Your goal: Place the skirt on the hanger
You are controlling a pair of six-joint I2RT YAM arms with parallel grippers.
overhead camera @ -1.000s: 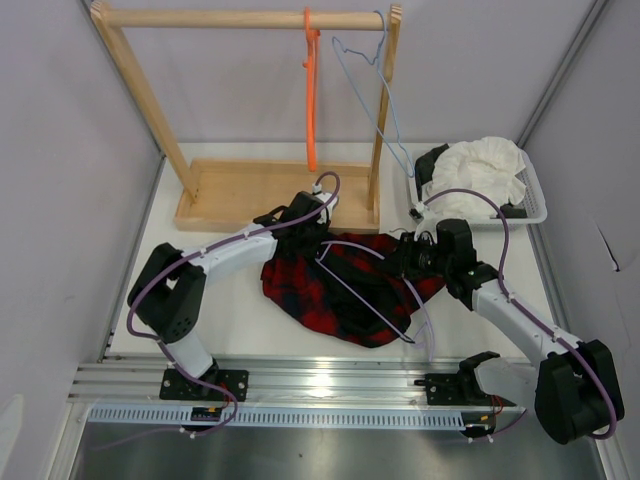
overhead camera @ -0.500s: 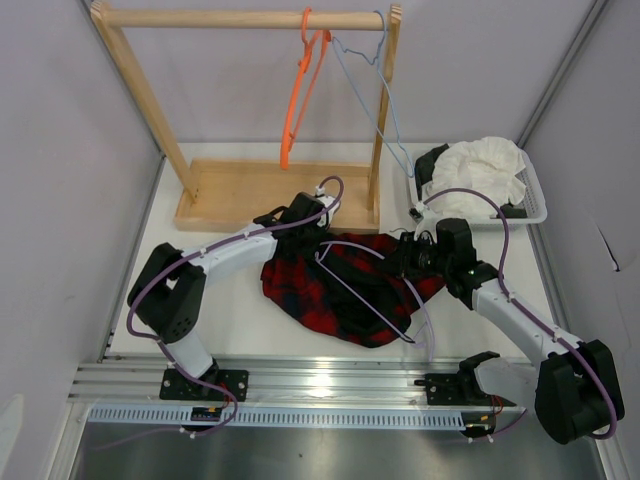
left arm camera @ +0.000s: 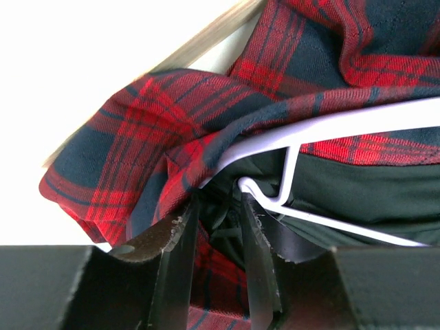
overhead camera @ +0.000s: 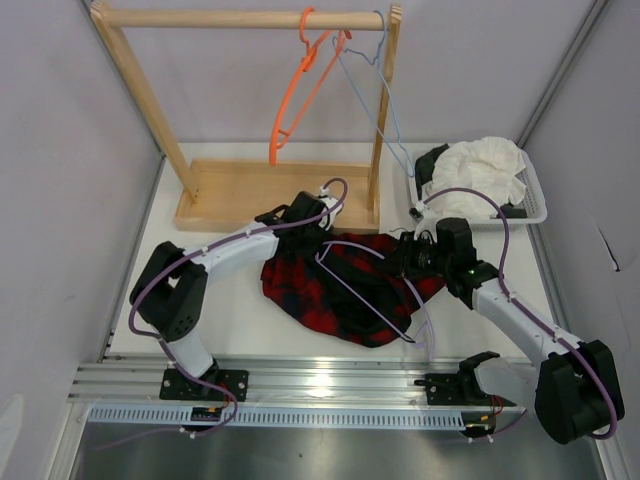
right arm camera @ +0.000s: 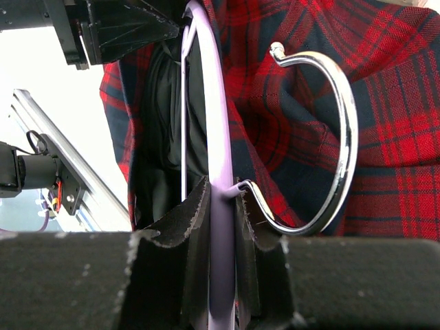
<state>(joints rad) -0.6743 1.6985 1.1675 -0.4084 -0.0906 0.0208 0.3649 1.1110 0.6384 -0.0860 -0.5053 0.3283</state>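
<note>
The red and black plaid skirt [overhead camera: 335, 290] lies bunched on the table between the arms. The thin lavender hanger [overhead camera: 365, 298] lies across it, partly under the fabric. My left gripper [overhead camera: 320, 232] is at the skirt's far left edge. In the left wrist view [left arm camera: 214, 210] its jaws stand narrowly apart, around dark skirt fabric [left arm camera: 137, 137] beside the hanger's bar [left arm camera: 330, 124]. My right gripper [overhead camera: 402, 258] is at the skirt's right end. In the right wrist view [right arm camera: 221, 196] it is shut on the hanger's neck [right arm camera: 213, 124], just below the metal hook [right arm camera: 344, 137].
A wooden rack [overhead camera: 240, 18] stands at the back, with an orange hanger [overhead camera: 295, 100] and a pale blue hanger [overhead camera: 385, 100] on its bar. A white basket [overhead camera: 535, 205] at the right holds a white garment [overhead camera: 485, 170]. A metal rail [overhead camera: 330, 375] runs along the near edge.
The orange hanger on the rack has swung round, showing more of its frame. Both arms, the skirt and the lavender hanger have hardly moved.
</note>
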